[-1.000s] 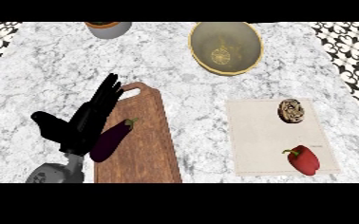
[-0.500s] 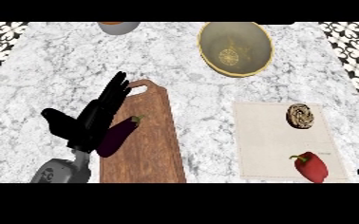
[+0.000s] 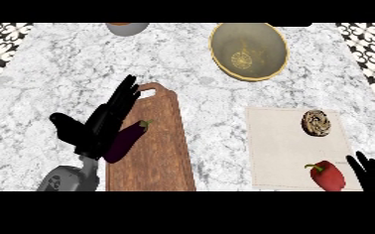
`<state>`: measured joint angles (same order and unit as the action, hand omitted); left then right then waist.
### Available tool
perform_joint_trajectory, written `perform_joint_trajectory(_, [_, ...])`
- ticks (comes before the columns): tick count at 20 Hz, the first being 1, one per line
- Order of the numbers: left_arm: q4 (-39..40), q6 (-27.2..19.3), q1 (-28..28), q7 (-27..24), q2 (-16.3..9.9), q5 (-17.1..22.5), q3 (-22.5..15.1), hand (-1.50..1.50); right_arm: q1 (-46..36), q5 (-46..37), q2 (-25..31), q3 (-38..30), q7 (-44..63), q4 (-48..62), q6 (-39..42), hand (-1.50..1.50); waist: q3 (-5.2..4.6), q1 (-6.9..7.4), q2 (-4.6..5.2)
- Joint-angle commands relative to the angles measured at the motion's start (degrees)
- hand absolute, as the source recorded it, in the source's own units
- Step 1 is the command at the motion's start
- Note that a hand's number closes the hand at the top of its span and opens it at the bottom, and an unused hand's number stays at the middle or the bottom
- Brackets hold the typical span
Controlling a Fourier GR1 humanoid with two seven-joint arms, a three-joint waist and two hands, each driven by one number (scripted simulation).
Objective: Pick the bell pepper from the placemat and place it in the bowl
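At the near left the left hand rests with straight, spread fingers pointing far, lying along the left edge of a wooden cutting board beside a dark eggplant. It holds nothing. Far from the board, right of centre, sits the bowl, with bare marble surface between it and the placemat nearer on the right. On the placemat's far right lies a brown patterned round item; at its near right corner lies the red bell pepper, long axis slanting, stem pointing left and far. Only the fingers of the right hand show at the right edge, just right of the pepper, extended and gripping nothing. That hand is much nearer, so the reach looks like a short move left, with the mat's near edge tight against the view's lower limit
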<state>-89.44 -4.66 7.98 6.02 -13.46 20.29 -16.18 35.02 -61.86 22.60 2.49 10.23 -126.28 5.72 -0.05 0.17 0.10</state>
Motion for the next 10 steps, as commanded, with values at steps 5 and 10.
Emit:
perform_joint_trajectory(5, [2.1,2.7,1.4,0.8,0.9,-0.3,3.5,0.0,-6.9,-1.5,0.1,-3.5,3.6,4.2,9.8,-1.5,0.04,-0.37,-0.08])
perform_joint_trajectory(10, [0.8,5.3,-0.8,0.3,1.2,-1.0,4.9,0.0,-8.3,-7.2,-3.5,0.0,2.1,9.6,5.8,-1.5,0.05,-0.37,-0.13])
